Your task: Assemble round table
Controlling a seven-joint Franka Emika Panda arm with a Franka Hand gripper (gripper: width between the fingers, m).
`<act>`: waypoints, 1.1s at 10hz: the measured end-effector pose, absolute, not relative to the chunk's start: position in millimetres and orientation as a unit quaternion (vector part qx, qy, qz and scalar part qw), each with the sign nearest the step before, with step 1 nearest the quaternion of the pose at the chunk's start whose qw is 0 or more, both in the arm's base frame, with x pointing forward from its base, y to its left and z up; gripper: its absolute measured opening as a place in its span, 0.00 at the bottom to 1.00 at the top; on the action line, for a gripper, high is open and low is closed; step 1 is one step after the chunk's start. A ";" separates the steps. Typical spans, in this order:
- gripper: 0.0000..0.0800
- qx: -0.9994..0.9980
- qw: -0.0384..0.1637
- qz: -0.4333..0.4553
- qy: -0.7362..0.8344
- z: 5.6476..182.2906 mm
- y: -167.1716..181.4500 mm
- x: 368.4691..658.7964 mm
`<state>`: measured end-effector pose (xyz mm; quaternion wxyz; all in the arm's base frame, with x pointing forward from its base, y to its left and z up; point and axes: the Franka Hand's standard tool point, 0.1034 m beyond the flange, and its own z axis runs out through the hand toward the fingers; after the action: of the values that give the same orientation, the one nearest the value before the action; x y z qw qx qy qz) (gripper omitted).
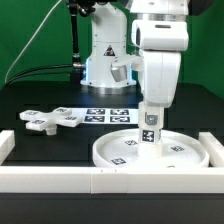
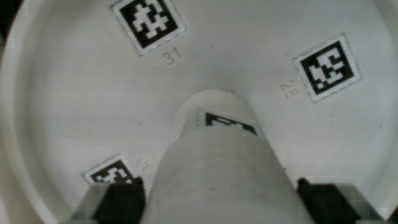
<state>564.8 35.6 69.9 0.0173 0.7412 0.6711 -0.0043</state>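
Note:
The large rimmed round disc (image 1: pixel 150 152) lies flat on the black table near the front rail. My gripper (image 1: pixel 151 108) is shut on the short cylinder leg (image 1: pixel 151 128) and holds it upright over the middle of the disc, its lower end at or just above the disc's face. In the wrist view the leg (image 2: pixel 217 160) runs out between my two dark fingers (image 2: pixel 119 203) toward the disc (image 2: pixel 71 90), which shows three tags. The flat cross-shaped base (image 1: pixel 52 119) lies apart at the exterior view's left.
The marker board (image 1: pixel 108 115) lies behind the disc. A long white border rail (image 1: pixel 100 182) runs along the front, with end pieces at both sides. The arm's base (image 1: pixel 105 60) stands at the back.

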 end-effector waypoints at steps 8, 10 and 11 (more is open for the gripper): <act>0.51 0.935 0.007 -0.005 0.356 69.2 35.4 563.7; 0.51 0.976 -0.004 -0.002 0.217 69.2 35.0 562.0; 0.51 0.989 -0.007 -0.002 0.149 69.3 37.6 561.8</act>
<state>561.8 37.6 69.3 -0.0074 0.9888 0.1491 -0.0019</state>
